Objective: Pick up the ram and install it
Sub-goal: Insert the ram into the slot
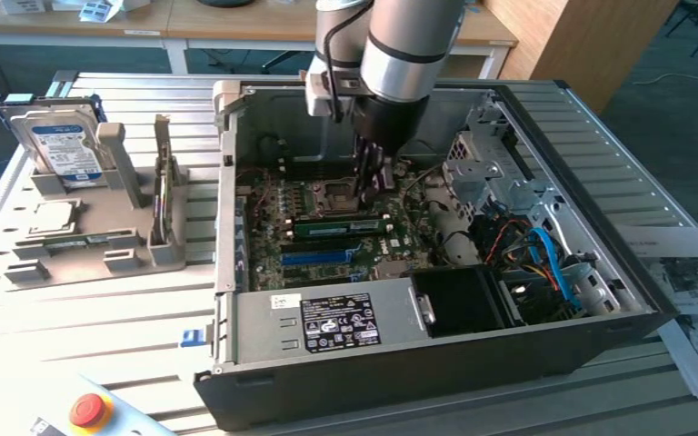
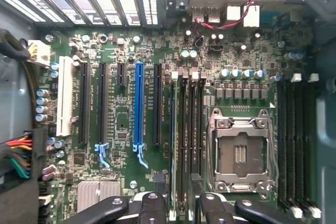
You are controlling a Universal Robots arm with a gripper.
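Observation:
The ram, a long green stick, stands on edge in a memory slot of the motherboard inside the open computer case. It sits beside the empty processor socket. My gripper hangs low in the case, right above that stick, open and holding nothing. In the wrist view my gripper looks straight down on the black memory slots. Its two dark fingers stand apart on either side of the slot row, next to the socket.
A grey holder at the exterior view's left carries a hard drive, a square silver processor chip and a second thin stick on edge. Case walls, drive cage and cables surround my gripper. A red stop button sits at the front.

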